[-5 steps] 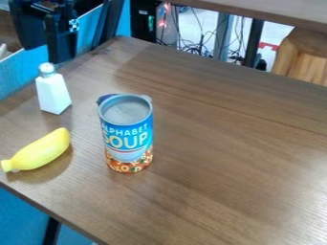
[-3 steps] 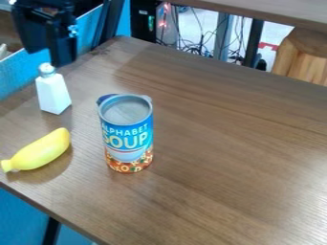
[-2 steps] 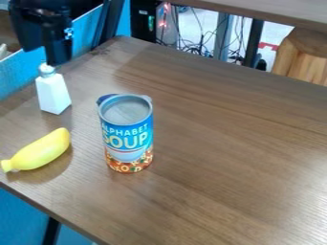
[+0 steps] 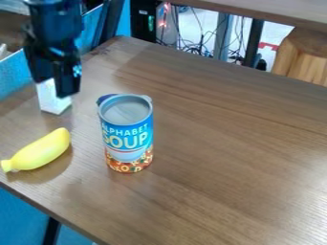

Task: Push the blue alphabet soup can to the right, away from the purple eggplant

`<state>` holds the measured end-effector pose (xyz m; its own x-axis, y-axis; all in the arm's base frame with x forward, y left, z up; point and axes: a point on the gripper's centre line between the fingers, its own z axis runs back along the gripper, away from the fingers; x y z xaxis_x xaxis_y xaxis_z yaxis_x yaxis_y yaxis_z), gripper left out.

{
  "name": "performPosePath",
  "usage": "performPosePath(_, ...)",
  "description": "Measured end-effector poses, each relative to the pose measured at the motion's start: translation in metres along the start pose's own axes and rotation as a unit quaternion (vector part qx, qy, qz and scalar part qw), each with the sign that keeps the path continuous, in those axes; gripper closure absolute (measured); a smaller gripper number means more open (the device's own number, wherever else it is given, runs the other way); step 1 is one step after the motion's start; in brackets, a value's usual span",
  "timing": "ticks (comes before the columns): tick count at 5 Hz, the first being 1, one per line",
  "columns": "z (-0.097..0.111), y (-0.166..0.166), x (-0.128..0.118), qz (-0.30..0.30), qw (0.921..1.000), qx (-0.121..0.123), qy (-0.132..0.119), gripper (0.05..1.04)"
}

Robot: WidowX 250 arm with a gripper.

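Note:
The black gripper (image 4: 53, 86) hangs at the upper left with its two fingers apart, in front of a white bottle with tapering sides (image 4: 53, 102). It hides the bottle's top; whether they touch I cannot tell. The bottle stands upright on the brown table (image 4: 223, 158). A yellow banana (image 4: 39, 150) lies nearer the table's left edge. To the right of both stands a blue and orange soup can (image 4: 127, 139), upright, with a dark blue thing (image 4: 104, 98) partly hidden behind its rim.
Beyond the far edge are cables (image 4: 191, 45) and black posts. A second tabletop (image 4: 268, 12) crosses the top right, above a wooden stool-like piece (image 4: 306, 52). Blue panels line the left side.
The gripper has come down and slightly right from the upper left corner, now covering the top of the white bottle. Bottle, banana and can stay where they were.

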<state>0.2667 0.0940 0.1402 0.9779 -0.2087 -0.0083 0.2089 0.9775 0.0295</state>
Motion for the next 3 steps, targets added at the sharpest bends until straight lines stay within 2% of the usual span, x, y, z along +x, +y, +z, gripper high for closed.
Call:
performPosePath(1,-0.009,-0.009,0.005,-0.006,0.9999,-0.006,-0.013,0.085)
performPosePath(3,-0.013,-0.039,0.024,-0.028,0.9992,-0.005,-0.029,0.085)
